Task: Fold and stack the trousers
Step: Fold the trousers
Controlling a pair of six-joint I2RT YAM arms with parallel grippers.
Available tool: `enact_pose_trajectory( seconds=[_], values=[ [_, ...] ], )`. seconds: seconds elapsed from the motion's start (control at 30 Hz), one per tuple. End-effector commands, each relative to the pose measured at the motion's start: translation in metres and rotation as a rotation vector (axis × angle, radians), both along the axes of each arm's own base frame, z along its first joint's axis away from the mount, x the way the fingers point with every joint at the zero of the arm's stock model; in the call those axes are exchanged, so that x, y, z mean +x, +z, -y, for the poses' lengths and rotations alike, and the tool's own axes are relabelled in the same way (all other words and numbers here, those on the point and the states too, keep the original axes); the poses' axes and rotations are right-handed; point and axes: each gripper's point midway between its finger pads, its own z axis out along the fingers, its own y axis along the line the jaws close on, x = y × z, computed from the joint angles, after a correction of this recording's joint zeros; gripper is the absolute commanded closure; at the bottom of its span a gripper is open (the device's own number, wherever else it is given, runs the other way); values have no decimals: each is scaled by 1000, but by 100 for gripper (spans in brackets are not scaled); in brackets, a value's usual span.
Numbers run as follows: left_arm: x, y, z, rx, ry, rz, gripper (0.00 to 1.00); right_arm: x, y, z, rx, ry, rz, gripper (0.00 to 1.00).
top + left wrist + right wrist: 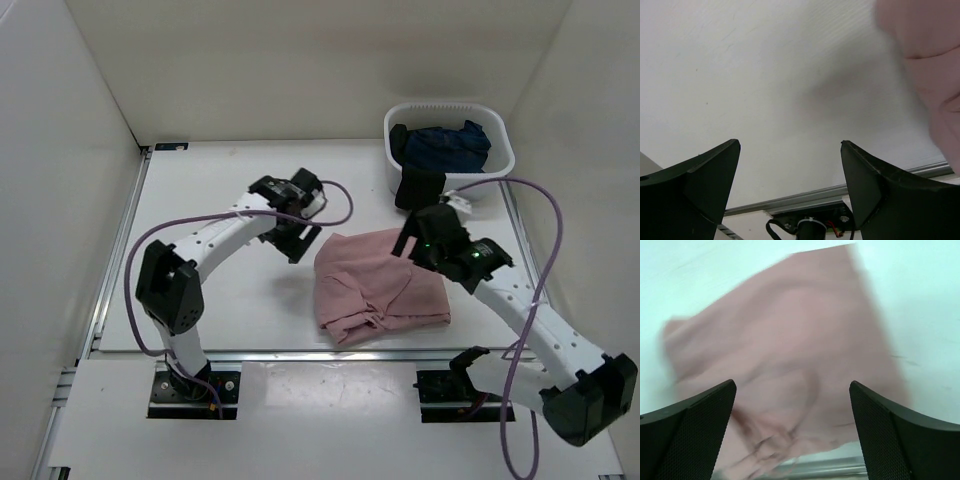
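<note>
The dusty-pink trousers (375,285) lie folded into a rough square on the white table, between the two arms. They fill the right wrist view (785,355), blurred, and their edge shows at the right of the left wrist view (935,65). My left gripper (297,238) is open and empty, just left of the trousers' far left corner. My right gripper (412,240) is open and empty, above the trousers' far right corner. In the wrist views both pairs of fingers (705,185) (695,425) stand wide apart with nothing between them.
A white basket (500,160) at the back right holds a dark navy garment (447,146), with a black cloth (418,187) hanging over its front rim. White walls enclose the table. A metal rail (300,354) runs along the near edge.
</note>
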Motion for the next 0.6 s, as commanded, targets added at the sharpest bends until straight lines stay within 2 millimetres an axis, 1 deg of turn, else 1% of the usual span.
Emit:
enact_pose_trajectory(
  seconds=[0.0,0.03,0.07,0.1,0.13,0.17,0.2,0.23,0.27,0.3,0.33,0.37,0.4,0.43,0.47,0.5,0.53,0.57],
  values=[
    [11,15,30,52,-69,125,7,-27,-57,63,-155,-61,-207,2],
    [10,16,38,47,-87,129,7,-29,-67,70,-155,-68,-229,2],
    [4,11,53,36,-124,109,7,-28,-77,88,-158,-102,-252,2],
    [5,16,65,8,-142,118,7,-30,-96,88,-123,-95,-285,2],
    [2,17,75,-12,-161,111,6,-28,-106,97,-85,-136,-306,2],
    [-7,12,89,-36,-196,81,6,-28,-113,94,-36,-116,-306,2],
    [-10,14,96,-56,-211,75,6,-13,-115,84,45,-95,-248,2],
    [-12,9,98,-58,-216,56,6,-24,-129,72,140,-57,-283,2],
    [-19,-3,102,-54,-233,24,6,-25,-133,67,174,-56,-280,3],
    [-22,-8,99,-44,-233,13,6,-21,-136,64,194,-58,-262,5],
    [-22,-12,102,-54,-236,11,6,-30,-146,62,210,-65,-286,14],
    [-24,-26,95,-20,-232,-9,6,-32,-148,55,260,-66,-294,20],
    [-24,-31,91,0,-228,-5,6,-27,-147,49,298,-62,-268,26],
    [-23,-35,87,19,-223,2,6,-27,-147,44,336,-65,-260,36],
    [-11,-33,78,46,-195,55,6,-31,-150,38,383,-86,-267,39],
    [-7,-33,68,62,-175,72,4,-26,-145,31,405,-78,-242,42],
    [-1,-33,62,69,-153,77,4,-26,-142,26,428,-80,-226,47],
    [5,-28,54,62,-128,85,4,-23,-138,21,461,-112,-226,47]
  ],
)
